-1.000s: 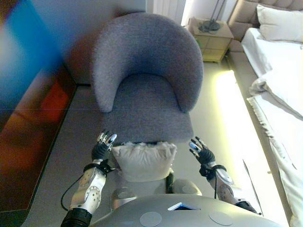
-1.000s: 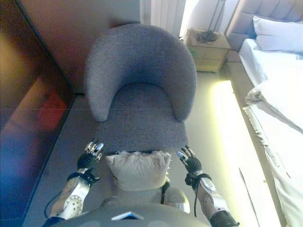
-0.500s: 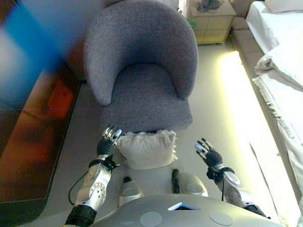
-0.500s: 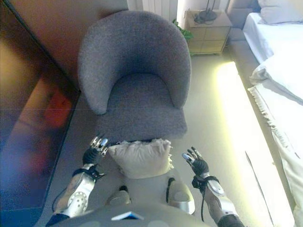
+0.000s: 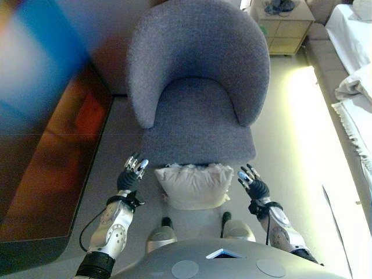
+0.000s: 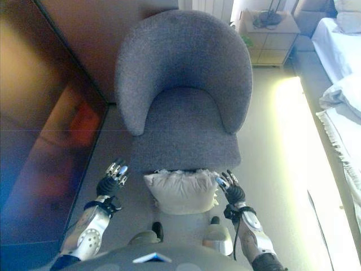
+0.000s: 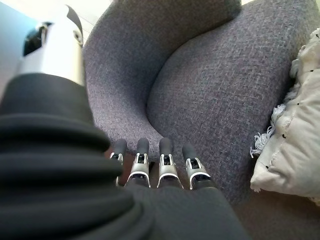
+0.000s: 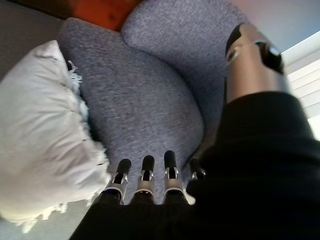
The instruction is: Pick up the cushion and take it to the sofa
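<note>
The cushion [image 5: 194, 185] is cream-white with a white fringe. The armchair [image 5: 197, 93] is grey-blue woven fabric. The floor [image 5: 285, 139] is pale beige.

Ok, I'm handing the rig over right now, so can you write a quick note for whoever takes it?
Left hand: open, beside the cushion's left edge, not touching.
Right hand: open, at its right edge; contact unclear.
Cushion lies on the floor against the front of the grey armchair.
Done: hands flank it.
Left: close in, lift it, place it on the seat.
</note>
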Tool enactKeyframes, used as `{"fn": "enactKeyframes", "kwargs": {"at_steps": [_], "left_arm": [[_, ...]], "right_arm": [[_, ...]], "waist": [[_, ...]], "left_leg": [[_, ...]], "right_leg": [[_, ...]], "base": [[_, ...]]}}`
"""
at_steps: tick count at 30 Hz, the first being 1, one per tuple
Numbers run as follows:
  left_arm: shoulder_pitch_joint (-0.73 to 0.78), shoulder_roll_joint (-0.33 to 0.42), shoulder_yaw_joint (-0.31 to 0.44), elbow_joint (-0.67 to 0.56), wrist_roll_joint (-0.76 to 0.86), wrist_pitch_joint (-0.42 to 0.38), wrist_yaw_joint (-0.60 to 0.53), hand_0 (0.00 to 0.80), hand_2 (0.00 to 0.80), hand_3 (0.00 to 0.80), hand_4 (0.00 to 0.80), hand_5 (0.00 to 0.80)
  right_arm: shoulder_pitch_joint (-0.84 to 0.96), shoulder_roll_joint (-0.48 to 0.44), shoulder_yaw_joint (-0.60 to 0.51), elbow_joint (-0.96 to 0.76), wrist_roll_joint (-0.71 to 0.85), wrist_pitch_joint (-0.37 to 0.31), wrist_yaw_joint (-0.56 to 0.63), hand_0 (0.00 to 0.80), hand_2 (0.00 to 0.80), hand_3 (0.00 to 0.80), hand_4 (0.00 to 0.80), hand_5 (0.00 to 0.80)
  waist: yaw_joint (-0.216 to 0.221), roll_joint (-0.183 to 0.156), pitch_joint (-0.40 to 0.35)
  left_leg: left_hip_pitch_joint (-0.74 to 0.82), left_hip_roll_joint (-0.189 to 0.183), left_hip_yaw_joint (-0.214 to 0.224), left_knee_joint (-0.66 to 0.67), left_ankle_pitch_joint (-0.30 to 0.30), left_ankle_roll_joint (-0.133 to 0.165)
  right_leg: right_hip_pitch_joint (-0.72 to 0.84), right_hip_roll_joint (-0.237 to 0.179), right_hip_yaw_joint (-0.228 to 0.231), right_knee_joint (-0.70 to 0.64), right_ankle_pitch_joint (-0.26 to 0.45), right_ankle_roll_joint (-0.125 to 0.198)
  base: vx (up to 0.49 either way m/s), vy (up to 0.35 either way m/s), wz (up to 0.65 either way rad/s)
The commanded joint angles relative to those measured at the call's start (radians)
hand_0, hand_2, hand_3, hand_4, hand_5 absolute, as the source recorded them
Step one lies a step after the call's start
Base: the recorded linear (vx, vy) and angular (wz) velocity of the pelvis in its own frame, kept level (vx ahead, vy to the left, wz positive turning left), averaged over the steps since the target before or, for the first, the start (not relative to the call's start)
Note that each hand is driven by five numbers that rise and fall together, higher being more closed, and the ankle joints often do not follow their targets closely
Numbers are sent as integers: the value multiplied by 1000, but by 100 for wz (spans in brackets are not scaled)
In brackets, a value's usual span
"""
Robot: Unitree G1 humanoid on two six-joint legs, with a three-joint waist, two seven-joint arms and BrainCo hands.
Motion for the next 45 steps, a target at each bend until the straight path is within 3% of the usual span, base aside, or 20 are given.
{"fn": "enactKeyframes", "kwargs": {"at_steps": [1,3,5,7,10,12,14,17,20,23,25,27,28,29,33,37,38,40,42,45], "left_arm": [[2,67,24,-37,59,-41,-27,0,0,0,0,0],[-9,85,22,-10,106,-55,-37,0,0,0,0,0],[-31,104,31,20,143,-69,-40,0,0,0,0,0],[-60,117,33,49,151,-74,-35,0,0,0,0,0],[-99,131,34,91,112,-81,-50,0,0,0,0,0],[-111,133,42,111,106,-81,-75,0,0,0,0,0],[-121,123,38,142,130,-73,-71,0,0,0,0,0],[-127,100,39,172,122,-55,-57,0,0,0,0,0],[-124,72,32,209,145,-54,-63,0,0,0,0,0],[-125,46,3,239,171,-57,-42,0,0,0,0,0],[-129,30,-7,261,162,-56,-53,0,0,0,0,0],[-146,23,-6,267,136,-34,-75,0,0,0,0,0],[-149,17,-9,274,134,-35,-75,0,0,0,0,0],[-155,7,-10,279,133,-34,-87,0,0,0,0,0],[-160,11,-40,260,150,-37,-77,0,0,0,0,0],[-197,16,-35,262,57,-25,-100,0,0,0,0,0],[-206,11,-27,259,-21,-5,-138,0,0,0,0,0],[-211,-40,24,244,-316,123,-341,0,0,0,0,0],[-193,-93,65,255,-523,226,-510,0,0,0,0,0],[-151,-149,70,254,-672,265,-642,0,0,0,0,0]], "right_arm": [[-31,39,-13,-34,-21,-55,-14,0,0,0,0,0],[-33,29,-4,-21,-59,-61,-22,0,0,0,0,0],[-31,21,-2,-4,-73,-60,-10,0,0,0,0,0],[-46,13,-1,14,-76,-48,-4,0,0,0,0,0],[-96,2,0,50,-55,-33,-15,0,0,0,0,0],[-132,-3,-2,68,-50,-11,-11,0,0,0,0,0],[-140,-5,3,72,-56,20,-28,0,0,0,0,0],[-132,-21,18,52,-79,46,-55,0,0,0,0,0],[-113,-30,23,61,-148,32,-63,0,0,0,0,0],[-113,-37,29,90,-194,18,-49,0,0,0,0,0],[-109,-37,31,96,-209,10,-46,0,0,0,0,0],[-131,-36,41,105,-219,0,-50,0,0,0,0,0],[-144,-36,43,108,-215,4,-51,0,0,0,0,0],[-152,-31,42,109,-197,1,-52,0,0,0,0,0],[-141,-7,28,77,-120,-10,-47,0,0,0,0,0],[-113,24,26,49,-23,-4,8,0,0,0,0,0],[-110,36,24,44,43,5,54,0,0,0,0,0],[-102,82,2,21,369,103,254,0,0,0,0,0],[-95,130,-27,37,593,193,447,0,0,0,0,0],[-91,176,-50,52,745,252,596,0,0,0,0,0]], "waist": [[25,-35,14],[28,-38,25],[29,-51,31],[28,-69,39],[27,-87,62],[34,-90,73],[35,-89,72],[31,-78,64],[21,-65,39],[13,-55,27],[12,-46,22],[31,-29,19],[33,-28,19],[31,-27,18],[29,-36,8],[18,-37,-3],[17,-38,-4],[20,-42,1],[25,-44,-1],[35,-45,-11]], "left_leg": [[-95,-19,9,147,-97,95],[-96,-15,4,168,-109,95],[-109,-9,-4,203,-119,81],[-133,9,-16,255,-135,56],[-164,66,-25,306,-151,9],[-171,113,-32,305,-139,-14],[-177,150,-44,300,-114,-30],[-150,175,-60,242,-57,-44],[-115,180,-58,186,-25,-47],[-115,173,-73,215,-16,-55],[-111,150,-67,192,-7,-57],[-95,117,-112,85,15,-46],[-89,107,-112,76,17,-41],[-79,101,-89,65,18,-36],[-42,84,-70,11,19,-22],[-25,76,-46,-31,26,-14],[-25,76,-43,-35,27,-13],[-27,77,-38,-26,24,-10],[-31,80,-31,-17,19,-9],[-25,94,-21,-18,18,-17]], "right_leg": [[-24,-133,-33,300,31,65],[-65,-145,-14,344,46,49],[-64,-171,-10,276,68,49],[-51,-205,15,154,109,72],[-56,-236,43,-2,179,117],[-48,-221,50,-38,167,138],[-35,-188,51,-17,121,134],[-21,-153,54,23,50,122],[-5,-128,37,26,15,106],[16,-100,30,7,9,79],[43,-92,6,-24,14,78],[39,-88,-6,-29,13,79],[38,-88,-5,-36,21,82],[41,-94,-15,-41,29,85],[44,-120,-33,-49,55,106],[43,-135,-42,-57,64,117],[43,-135,-42,-57,63,119],[45,-137,-41,-55,55,119],[49,-139,-43,-56,49,117],[67,-142,-48,-72,47,122]], "base": [[48,160,-19],[81,57,-34],[123,-115,-9],[141,-255,34],[132,-317,28],[119,-339,9],[156,-265,32],[154,-114,6],[99,-82,13],[27,-63,22],[34,30,28],[24,102,34],[9,79,23],[12,69,15],[47,45,4],[32,41,-3],[0,0,0],[0,0,0],[17,-12,0],[54,-39,-2]]}}
